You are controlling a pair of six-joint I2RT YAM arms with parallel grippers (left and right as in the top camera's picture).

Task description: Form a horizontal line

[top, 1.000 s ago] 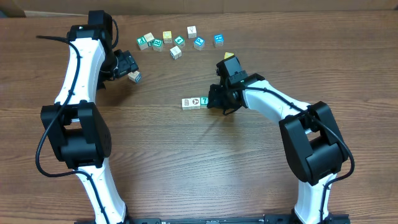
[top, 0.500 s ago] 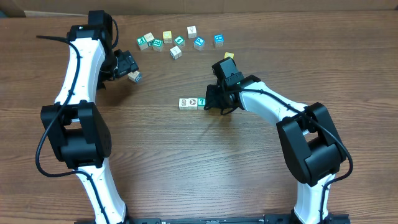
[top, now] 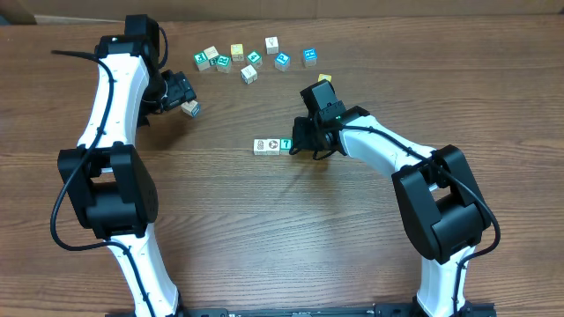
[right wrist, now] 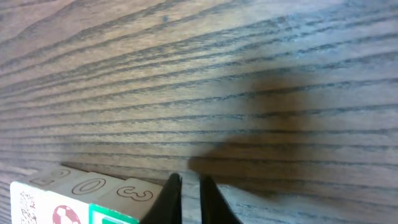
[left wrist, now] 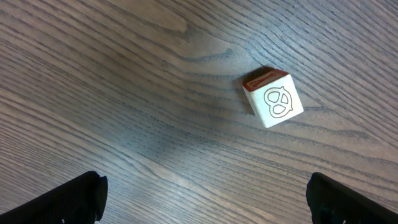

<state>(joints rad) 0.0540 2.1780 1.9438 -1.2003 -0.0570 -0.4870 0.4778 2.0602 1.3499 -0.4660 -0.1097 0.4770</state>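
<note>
The line point(top: 273, 145) sits mid-table: three cubes I can count, touching and pretty straight. My right claw point(right wrist: 185, 198) is pressed together just at its right end, pinching nothing. The left claw point(left wrist: 208, 199) is spread wide over a loose pretzel cube point(left wrist: 273, 99), far left. Mostly done I reckon, maybe some nudging to go.

Fourteen visible cubes point(top: 273, 145), two arms point(top: 379, 145)

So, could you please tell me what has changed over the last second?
The right gripper, shut, slid slightly left, nudging the row of cubes left with it. Nothing was grasped or released. The left gripper stayed open over its loose cube; the scattered cubes did not move.
</note>
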